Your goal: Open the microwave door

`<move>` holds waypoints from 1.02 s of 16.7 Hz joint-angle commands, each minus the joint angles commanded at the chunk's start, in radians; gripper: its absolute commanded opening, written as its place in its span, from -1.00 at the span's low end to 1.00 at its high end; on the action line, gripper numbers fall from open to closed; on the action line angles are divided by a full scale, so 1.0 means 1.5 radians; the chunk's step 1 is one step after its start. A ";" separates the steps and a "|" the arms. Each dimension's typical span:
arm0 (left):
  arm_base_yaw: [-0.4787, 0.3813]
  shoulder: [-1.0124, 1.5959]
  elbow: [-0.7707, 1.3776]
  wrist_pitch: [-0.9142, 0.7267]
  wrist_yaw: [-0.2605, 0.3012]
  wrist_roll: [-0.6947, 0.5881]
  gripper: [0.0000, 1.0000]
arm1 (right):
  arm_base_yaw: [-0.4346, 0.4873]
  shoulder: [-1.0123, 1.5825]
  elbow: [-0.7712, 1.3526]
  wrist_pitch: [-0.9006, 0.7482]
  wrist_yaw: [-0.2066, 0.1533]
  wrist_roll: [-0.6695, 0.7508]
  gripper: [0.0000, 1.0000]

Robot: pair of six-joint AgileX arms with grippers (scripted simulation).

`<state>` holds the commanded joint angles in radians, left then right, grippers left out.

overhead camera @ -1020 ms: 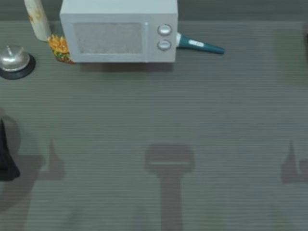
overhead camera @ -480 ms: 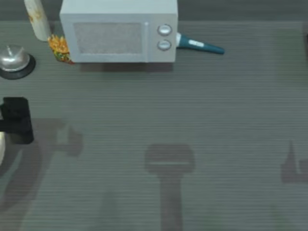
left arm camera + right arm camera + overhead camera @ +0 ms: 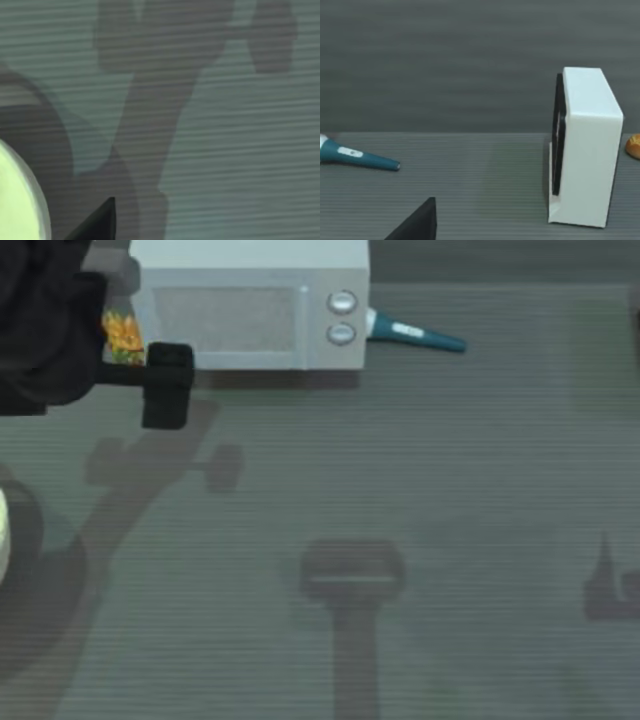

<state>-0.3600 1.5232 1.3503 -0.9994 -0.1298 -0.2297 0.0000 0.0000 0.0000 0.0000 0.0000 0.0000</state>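
The microwave stands at the back of the table, left of centre. Its door, pale grey with a speckled mesh window, lies flush with the front. Two silver knobs sit on the narrow panel to the door's right. My left gripper hangs just in front of the microwave's front left corner, and the black arm reaches in from the far left. The left wrist view holds one dark fingertip and the edge of a pale green round object over the table and shadows. My right arm is parked out of the top view, with one fingertip in its wrist view.
A teal tool lies right of the microwave. An orange and yellow packet leans at the microwave's left side, partly under my left arm. The right wrist view has a white upright box and a bread roll.
My left arm has swung from the table's left edge toward the back. Its gripper now sits at the microwave's front left corner, and the arm hides the bottle and bell.
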 joint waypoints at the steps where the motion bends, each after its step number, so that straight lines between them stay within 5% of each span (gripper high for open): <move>1: -0.014 0.065 0.065 -0.037 -0.008 -0.013 1.00 | 0.000 0.000 0.000 0.000 0.000 0.000 1.00; 11: -0.121 0.513 0.686 -0.225 -0.080 -0.147 1.00 | 0.000 0.000 0.000 0.000 0.000 0.000 1.00; 17: -0.143 0.585 0.849 -0.227 -0.099 -0.190 1.00 | 0.000 0.000 0.000 0.000 0.000 0.000 1.00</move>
<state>-0.5748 2.4009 2.6238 -1.3398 -0.2779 -0.5153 0.0000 0.0000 0.0000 0.0000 0.0000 0.0000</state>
